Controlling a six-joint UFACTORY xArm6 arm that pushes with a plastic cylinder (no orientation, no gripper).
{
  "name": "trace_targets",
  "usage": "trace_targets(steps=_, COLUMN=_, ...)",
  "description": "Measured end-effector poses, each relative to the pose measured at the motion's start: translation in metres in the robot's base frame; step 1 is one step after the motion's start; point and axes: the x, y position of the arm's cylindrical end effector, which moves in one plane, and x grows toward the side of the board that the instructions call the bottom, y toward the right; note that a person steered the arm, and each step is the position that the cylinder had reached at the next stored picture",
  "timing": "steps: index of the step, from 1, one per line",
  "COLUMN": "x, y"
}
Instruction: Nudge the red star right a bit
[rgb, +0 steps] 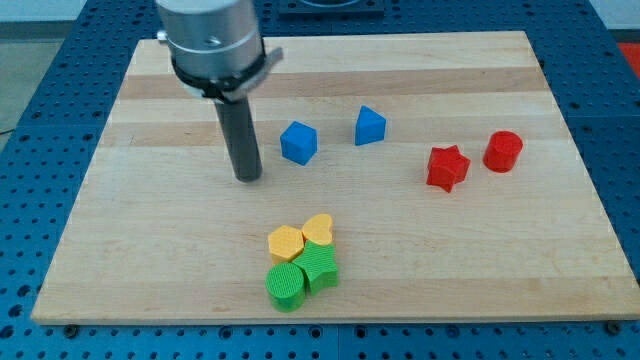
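At view's right, red star (447, 167) upright, no long axis

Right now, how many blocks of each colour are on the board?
Blue: 2, cube and wedge-like block
Red: 2, star and cylinder
Yellow: 2, hexagon and heart
Green: 2, cylinder and star
Total: 8

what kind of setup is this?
Likely a robotics lab bench: a wooden board on a blue perforated table, small blocks like the red star, and my tip left of the blue cube.
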Motion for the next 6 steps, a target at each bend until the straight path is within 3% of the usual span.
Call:
trace_targets(steps=2, x=-0.038, y=0.108)
trace_targets(steps=3, x=-0.037, y=0.077)
trace_targets(steps=4, x=-0.003, y=0.065)
trace_targets(steps=6, x=0.042, y=0.15)
